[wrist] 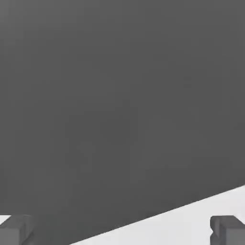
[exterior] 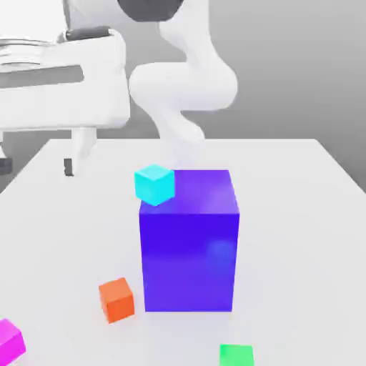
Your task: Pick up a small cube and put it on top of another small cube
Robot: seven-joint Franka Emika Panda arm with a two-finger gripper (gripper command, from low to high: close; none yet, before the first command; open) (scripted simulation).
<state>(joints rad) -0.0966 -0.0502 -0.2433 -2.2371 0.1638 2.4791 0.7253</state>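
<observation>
The small magenta-pink cube (exterior: 10, 341) sits on the white table (exterior: 300, 214) at the exterior view's lower left corner, partly cut off by the frame. The gripper (wrist: 122, 229) holds nothing, its fingertips (wrist: 15, 228) spread wide at the hand view's edges. The big blue-purple block (exterior: 189, 243) hides the table behind it; the cyan cube (exterior: 154, 184) seems to sit on its corner. A green cube (exterior: 236, 355) is cropped below, and an orange cube (exterior: 116, 299) stands clear.

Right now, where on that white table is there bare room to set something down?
The table is bare along the exterior view's right of the big blue-purple block, and at the far left corner under the end effector. It is crowded in front: the orange cube, magenta-pink cube and green cube lie there.
</observation>
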